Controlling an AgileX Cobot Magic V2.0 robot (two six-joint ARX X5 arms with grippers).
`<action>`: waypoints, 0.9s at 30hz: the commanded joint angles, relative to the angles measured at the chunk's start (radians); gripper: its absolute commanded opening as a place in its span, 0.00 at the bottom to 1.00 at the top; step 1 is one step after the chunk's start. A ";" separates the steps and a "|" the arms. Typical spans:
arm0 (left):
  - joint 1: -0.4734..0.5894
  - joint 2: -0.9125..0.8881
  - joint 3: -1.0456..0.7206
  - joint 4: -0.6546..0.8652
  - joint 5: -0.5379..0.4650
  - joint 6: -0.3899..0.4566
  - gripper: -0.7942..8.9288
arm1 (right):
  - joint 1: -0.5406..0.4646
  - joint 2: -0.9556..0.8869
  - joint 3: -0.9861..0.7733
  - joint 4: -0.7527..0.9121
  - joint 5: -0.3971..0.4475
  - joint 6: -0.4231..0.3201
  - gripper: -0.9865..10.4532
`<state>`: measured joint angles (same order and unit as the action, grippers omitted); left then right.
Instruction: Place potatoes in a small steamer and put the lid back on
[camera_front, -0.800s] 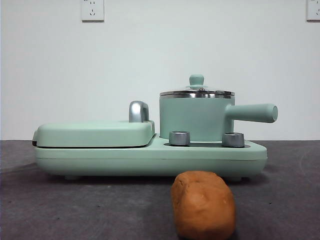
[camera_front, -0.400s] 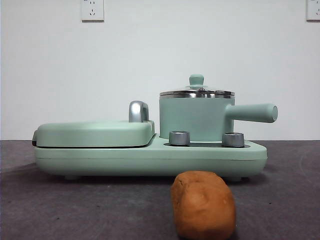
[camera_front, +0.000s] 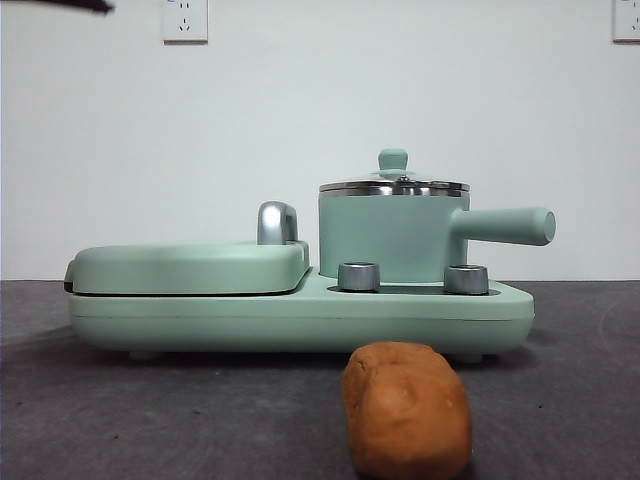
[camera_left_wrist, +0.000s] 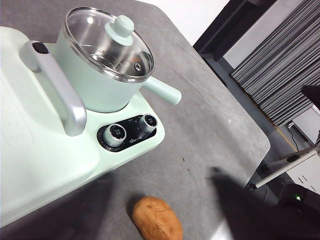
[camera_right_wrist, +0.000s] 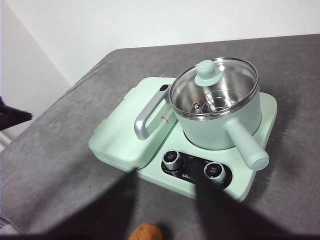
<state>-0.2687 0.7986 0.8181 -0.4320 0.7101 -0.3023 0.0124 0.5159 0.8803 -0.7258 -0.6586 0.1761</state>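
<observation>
- Front view: the potato (camera_front: 407, 409) lies on the grey table (camera_front: 150, 410), close to the camera and just in front of the mint-green cooker base (camera_front: 300, 315), not touching it.
- The small steamer (camera_front: 393, 235) stands on the base behind two silver knobs (camera_front: 359, 277), its stubby side handle (camera_front: 505, 226) pointing sideways.
- The lid (camera_front: 394, 184) sits closed on the steamer's steel rim, green knob up.
- Beside the steamer lies the flat griddle cover (camera_front: 190, 266) with its chrome handle (camera_front: 277, 222), shut on the base.
- A black tip (camera_front: 70, 5) shows at one top corner of this view; which arm it belongs to I cannot tell.
- Left wrist view: the left gripper (camera_left_wrist: 165, 210) hangs high above the table, over the bare stretch near the potato (camera_left_wrist: 157, 218); its jaws stand apart, released, with nothing between them.
- Right wrist view: the right gripper (camera_right_wrist: 165, 200) is likewise high, over the front of the cooker, jaws spread and empty; through the lid (camera_right_wrist: 214, 88) a wire rack (camera_right_wrist: 220, 105) shows inside the steamer (camera_right_wrist: 220, 122).
</observation>
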 joint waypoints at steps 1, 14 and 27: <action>-0.011 0.006 0.027 0.017 0.007 0.014 0.57 | 0.002 0.005 0.018 0.005 -0.004 -0.012 0.42; -0.072 0.111 0.111 0.074 0.005 -0.016 0.55 | 0.002 0.005 0.018 0.005 -0.004 -0.011 0.47; -0.226 0.555 0.550 -0.061 -0.216 0.077 0.56 | 0.002 0.005 0.018 0.006 -0.025 -0.011 0.47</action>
<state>-0.4793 1.3045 1.3029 -0.4789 0.5247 -0.2729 0.0124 0.5159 0.8803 -0.7261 -0.6811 0.1722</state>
